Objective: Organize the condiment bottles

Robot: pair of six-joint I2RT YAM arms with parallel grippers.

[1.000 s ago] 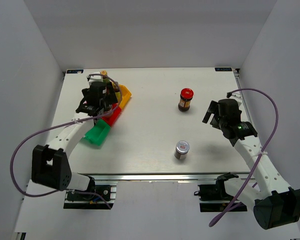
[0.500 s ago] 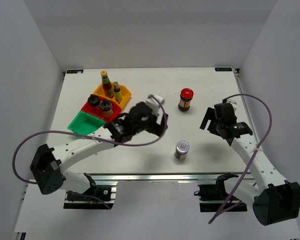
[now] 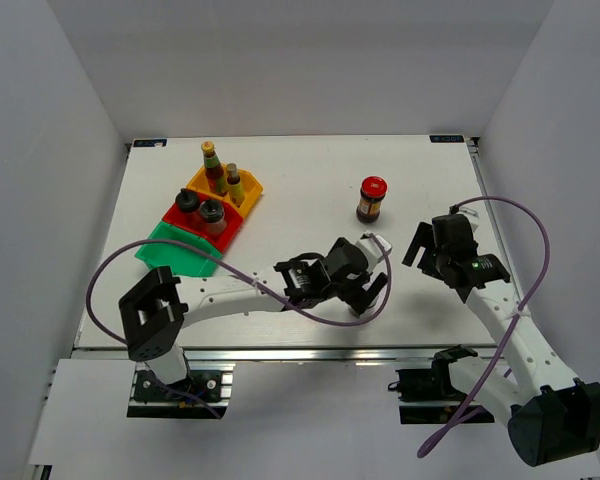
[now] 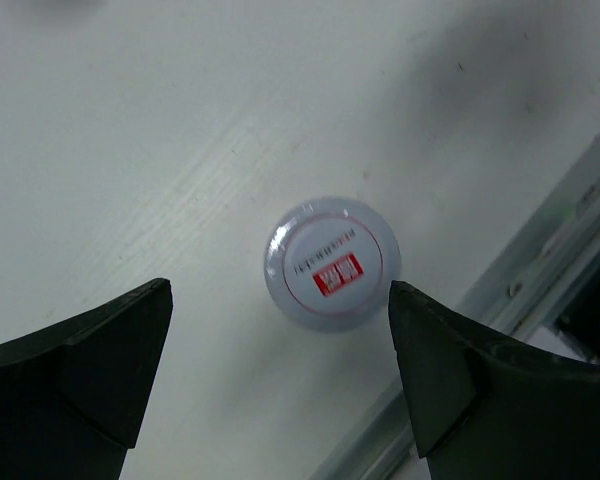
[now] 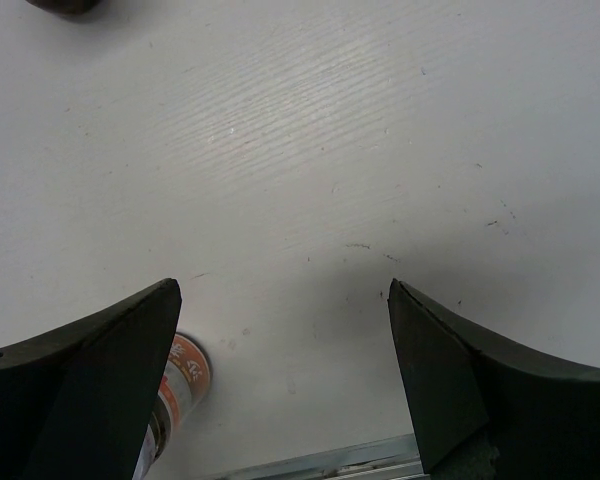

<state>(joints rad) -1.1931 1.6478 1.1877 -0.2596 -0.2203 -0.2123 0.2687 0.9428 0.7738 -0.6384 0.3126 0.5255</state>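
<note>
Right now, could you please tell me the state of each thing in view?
left gripper: open, above silver jar.
right gripper: open, empty.
silver jar: upright, lidded, ungripped.
red-capped jar: upright, on table.
yellow tray: holds slim bottles.
red tray: holds two shakers.
green tray: empty.

white arms [image 3: 230, 296], black joints [image 3: 158, 312], purple cables [image 3: 547, 250]

We see a glossy metal lid on the silver-lidded jar [image 4: 330, 262], a matt, faintly grained table [image 4: 130, 120], and smooth plastic trays [image 3: 175, 251].
</note>
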